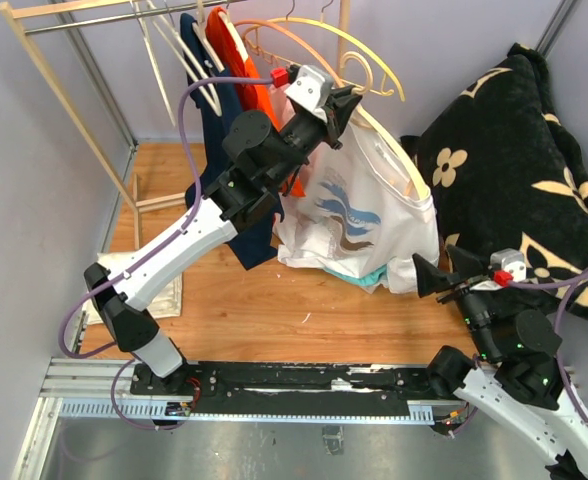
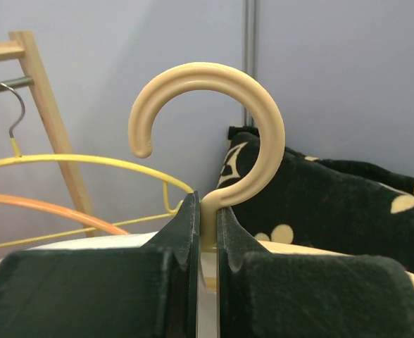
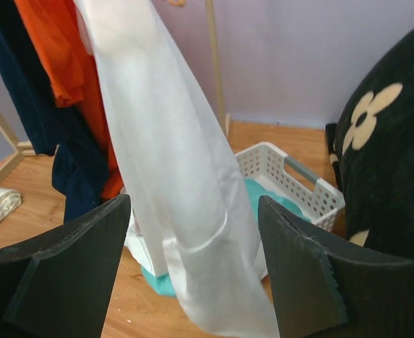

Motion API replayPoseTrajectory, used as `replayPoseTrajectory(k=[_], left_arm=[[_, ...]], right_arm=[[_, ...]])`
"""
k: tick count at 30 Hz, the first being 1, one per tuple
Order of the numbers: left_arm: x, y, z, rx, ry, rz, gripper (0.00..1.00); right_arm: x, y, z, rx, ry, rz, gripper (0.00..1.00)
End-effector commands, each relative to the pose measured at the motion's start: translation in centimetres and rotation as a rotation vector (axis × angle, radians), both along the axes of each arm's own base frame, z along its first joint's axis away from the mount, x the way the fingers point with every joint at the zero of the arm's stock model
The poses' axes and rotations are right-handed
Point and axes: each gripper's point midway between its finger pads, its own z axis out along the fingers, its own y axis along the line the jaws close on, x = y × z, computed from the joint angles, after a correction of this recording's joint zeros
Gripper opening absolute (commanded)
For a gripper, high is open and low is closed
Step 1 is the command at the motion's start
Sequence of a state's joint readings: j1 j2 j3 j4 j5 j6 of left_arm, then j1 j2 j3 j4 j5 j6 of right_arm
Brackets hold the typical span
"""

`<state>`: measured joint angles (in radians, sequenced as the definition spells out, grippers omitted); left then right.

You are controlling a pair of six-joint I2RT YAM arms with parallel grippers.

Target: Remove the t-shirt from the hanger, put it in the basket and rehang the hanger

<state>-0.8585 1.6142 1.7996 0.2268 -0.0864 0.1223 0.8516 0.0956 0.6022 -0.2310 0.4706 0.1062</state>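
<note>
A white t-shirt (image 1: 359, 215) with a blue and brown print hangs on a cream plastic hanger (image 1: 389, 150). My left gripper (image 1: 346, 103) is shut on the hanger's neck just below its hook (image 2: 214, 120) and holds it off the rail. In the left wrist view the gripper (image 2: 207, 211) pinches the cream stem. My right gripper (image 1: 432, 272) is open beside the shirt's lower right edge. In the right wrist view the shirt (image 3: 172, 176) hangs between and beyond the open fingers of the gripper (image 3: 193, 232), not touched.
A wooden rack (image 1: 74, 20) at the back left holds navy (image 1: 214, 130) and orange (image 1: 244, 70) garments and empty hangers. A white basket (image 3: 291, 183) with teal cloth stands under the shirt. A black flowered cushion (image 1: 514, 160) fills the right. Folded cloth (image 1: 154, 290) lies left.
</note>
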Motion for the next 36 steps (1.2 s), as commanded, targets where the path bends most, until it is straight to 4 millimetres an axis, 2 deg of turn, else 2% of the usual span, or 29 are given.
replayPoseTrajectory(k=[1, 5, 10, 13, 16, 19, 21, 24, 28, 31, 33, 36], left_arm=[[-2.5, 1.9, 3.4, -0.085, -0.075, -0.043, 0.01], [-3.0, 2.0, 3.1, -0.090, -0.071, -0.063, 0.00], [-3.1, 1.8, 3.1, -0.089, -0.067, -0.077, 0.00], [-3.2, 1.8, 3.2, -0.091, -0.066, -0.080, 0.01], [-3.1, 1.8, 3.2, -0.091, -0.063, -0.080, 0.01], [-2.9, 1.9, 3.3, -0.097, -0.059, -0.068, 0.01], [-2.6, 2.1, 3.7, -0.114, -0.054, -0.050, 0.00], [-1.8, 2.3, 4.7, -0.139, -0.049, -0.015, 0.01], [-1.0, 2.4, 6.4, -0.168, -0.051, 0.019, 0.01], [-0.7, 2.2, 7.5, -0.180, -0.056, 0.024, 0.00], [-0.8, 2.2, 8.1, -0.183, -0.063, 0.021, 0.01], [-0.7, 1.9, 7.8, -0.175, -0.059, 0.014, 0.01]], right_arm=[[-1.2, -0.1, 3.5, -0.014, -0.120, 0.055, 0.74], [-1.0, 0.0, 4.5, -0.034, -0.146, 0.046, 0.74], [-0.4, 1.0, 4.9, -0.060, -0.149, 0.059, 0.71], [-0.1, 1.6, 5.0, -0.067, -0.149, 0.070, 0.66], [-0.1, 1.8, 5.4, -0.056, -0.161, 0.077, 0.52], [-0.2, 1.6, 5.4, -0.036, -0.165, 0.073, 0.29], [-0.3, 1.4, 4.9, -0.015, -0.150, 0.067, 0.12], [-0.1, 0.3, 3.0, 0.055, -0.091, 0.018, 0.02], [0.3, -0.9, -0.8, 0.156, 0.010, -0.058, 0.01], [0.6, -0.8, -3.1, 0.171, 0.079, -0.076, 0.01], [0.7, -0.5, -3.9, 0.169, 0.105, -0.076, 0.01], [0.8, -0.1, -4.2, 0.173, 0.108, -0.063, 0.01]])
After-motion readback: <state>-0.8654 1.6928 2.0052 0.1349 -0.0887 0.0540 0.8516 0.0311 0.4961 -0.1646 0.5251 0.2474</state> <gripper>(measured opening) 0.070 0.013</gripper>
